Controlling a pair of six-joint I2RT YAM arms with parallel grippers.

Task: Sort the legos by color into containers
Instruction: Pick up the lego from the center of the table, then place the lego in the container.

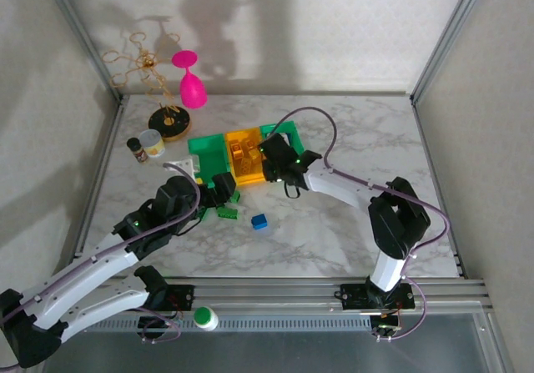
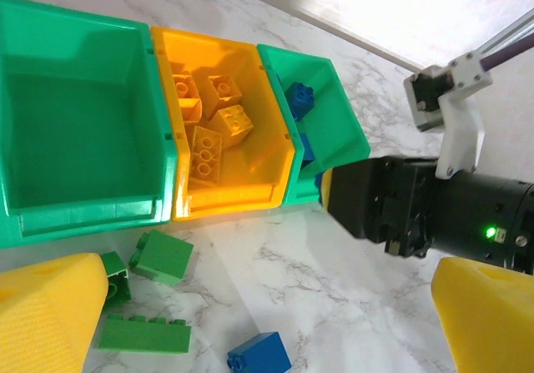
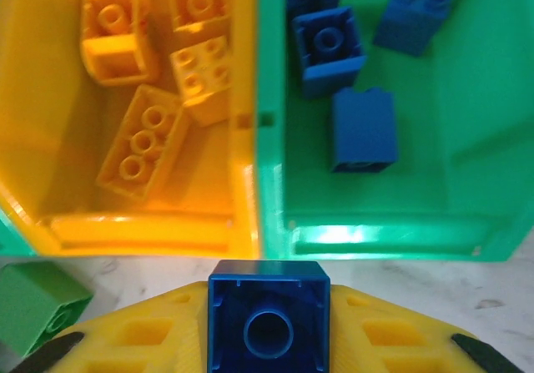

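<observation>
a: sort status?
b: yellow bricks (image 2: 206,152) look done, in the orange bin (image 2: 225,202). several blue bricks (image 3: 363,127) in the right green bin (image 3: 375,223) — my right gripper (image 1: 274,152) is clamped on one more blue brick (image 3: 269,327) at its near rim, not yet dropped.
a: left side?
b: left gripper (image 1: 224,186) gapes, empty. left green bin (image 2: 83,214) bare; three green bricks (image 2: 163,256) and a loose blue brick (image 2: 260,356) on the marbled table (image 1: 334,239). all glossy studded plastic.

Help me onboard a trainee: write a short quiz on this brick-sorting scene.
1. True or false: the leftmost green plastic bin holds green bricks.
2. The right gripper is shut on: A) a blue studded plastic brick; B) a yellow brick; C) nothing.
3. How many blue bricks lie loose on the marble tabletop?
Key: 1 false, it is empty; 2 A; 3 one.
</observation>
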